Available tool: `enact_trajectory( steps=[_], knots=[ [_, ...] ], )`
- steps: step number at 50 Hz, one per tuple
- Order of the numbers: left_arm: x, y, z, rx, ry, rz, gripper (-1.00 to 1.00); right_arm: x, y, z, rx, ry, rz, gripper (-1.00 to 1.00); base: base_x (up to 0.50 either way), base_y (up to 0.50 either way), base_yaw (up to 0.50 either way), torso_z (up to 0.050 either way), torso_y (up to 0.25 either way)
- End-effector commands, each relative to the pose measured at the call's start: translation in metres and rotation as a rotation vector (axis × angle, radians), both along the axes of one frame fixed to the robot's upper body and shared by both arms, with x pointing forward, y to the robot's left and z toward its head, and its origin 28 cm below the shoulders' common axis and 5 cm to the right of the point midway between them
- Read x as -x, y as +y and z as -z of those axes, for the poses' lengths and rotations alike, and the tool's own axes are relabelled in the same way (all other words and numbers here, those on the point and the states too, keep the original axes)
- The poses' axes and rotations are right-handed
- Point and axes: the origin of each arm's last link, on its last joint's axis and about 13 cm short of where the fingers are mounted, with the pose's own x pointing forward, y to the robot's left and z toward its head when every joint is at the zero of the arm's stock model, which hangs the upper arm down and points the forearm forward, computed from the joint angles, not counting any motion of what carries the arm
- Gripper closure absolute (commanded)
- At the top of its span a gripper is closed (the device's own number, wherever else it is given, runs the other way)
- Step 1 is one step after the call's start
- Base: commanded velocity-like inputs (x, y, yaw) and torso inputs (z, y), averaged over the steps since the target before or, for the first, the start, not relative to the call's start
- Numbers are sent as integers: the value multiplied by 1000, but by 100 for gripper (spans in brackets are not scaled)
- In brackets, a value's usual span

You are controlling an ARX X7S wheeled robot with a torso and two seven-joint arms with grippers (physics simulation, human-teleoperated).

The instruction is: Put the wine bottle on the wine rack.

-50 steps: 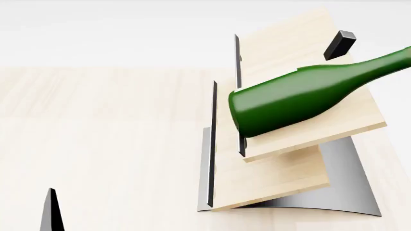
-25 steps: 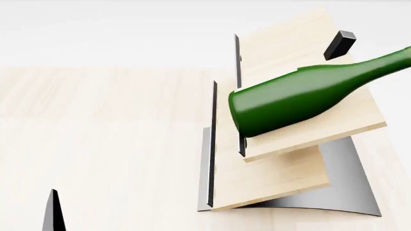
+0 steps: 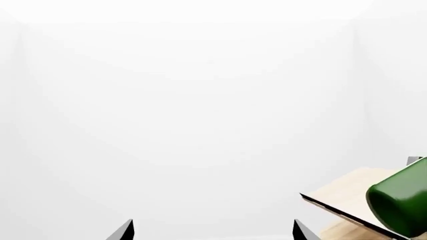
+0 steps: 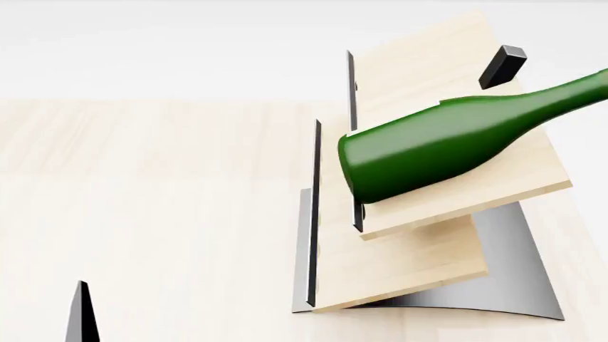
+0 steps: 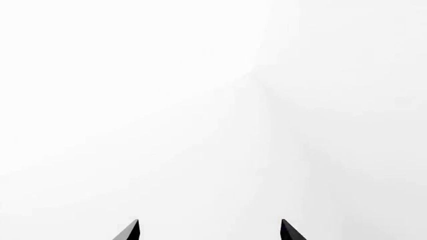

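Note:
The dark green wine bottle [image 4: 446, 146] lies on its side on the top board of the wine rack [image 4: 399, 263], its base against a thin dark metal edge. Its neck points toward the right edge of the head view, and the cork is out of frame. Neither gripper touches it. In the left wrist view the bottle's base [image 3: 400, 202] and a rack board [image 3: 347, 192] show off to one side. My left gripper [image 3: 213, 226] is open and empty, and one of its fingertips [image 4: 84, 313] shows low in the head view. My right gripper [image 5: 209, 226] is open and faces only white wall.
The rack stands on a pale wood tabletop [image 4: 152, 185] with a white wall behind. Its curved grey metal base [image 4: 517, 278] sticks out at the right. A small dark block [image 4: 503, 64] sits above the bottle's neck; I cannot tell what it is.
The left fingertip in the head view has crept slightly to the right. The bottle and rack have not moved.

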Motion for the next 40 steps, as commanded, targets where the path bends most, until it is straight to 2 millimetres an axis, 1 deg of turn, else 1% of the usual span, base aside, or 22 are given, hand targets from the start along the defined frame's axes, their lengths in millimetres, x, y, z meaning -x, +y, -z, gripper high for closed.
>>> enact_trajectory(
  steps=[1, 11, 20, 23, 26, 31, 34, 40],
  knots=[
    [0, 0, 0, 0, 1, 0, -100, 27, 1, -14, 46, -113, 48, -100, 0, 0, 0, 0, 0],
    [0, -1, 1, -2, 2, 3, -100, 42, 3, -19, 54, -167, 44, -100, 0, 0, 0, 0, 0],
    [0, -1, 1, -1, 3, 4, -100, 66, 7, -28, 53, -286, 18, -100, 0, 0, 0, 0, 0],
    [0, -1, 1, 0, 2, 4, -100, 71, 7, -30, 50, -308, 12, -100, 0, 0, 0, 0, 0],
    [1, -1, 2, 0, 2, 5, -100, 79, 9, -32, 29, -343, -44, -100, 0, 0, 0, 0, 0],
    [0, -1, 1, 0, 2, 5, -100, 91, 8, -35, 7, -399, -66, -100, 0, 0, 0, 0, 0],
    [0, -1, 2, 0, 3, 6, -100, 102, 10, -37, -2, -461, -93, -100, 0, 0, 0, 0, 0],
    [0, -1, 2, 1, 2, 5, -100, 118, 11, -40, -4, -530, -125, -100, 0, 0, 0, 0, 0]
  ],
)
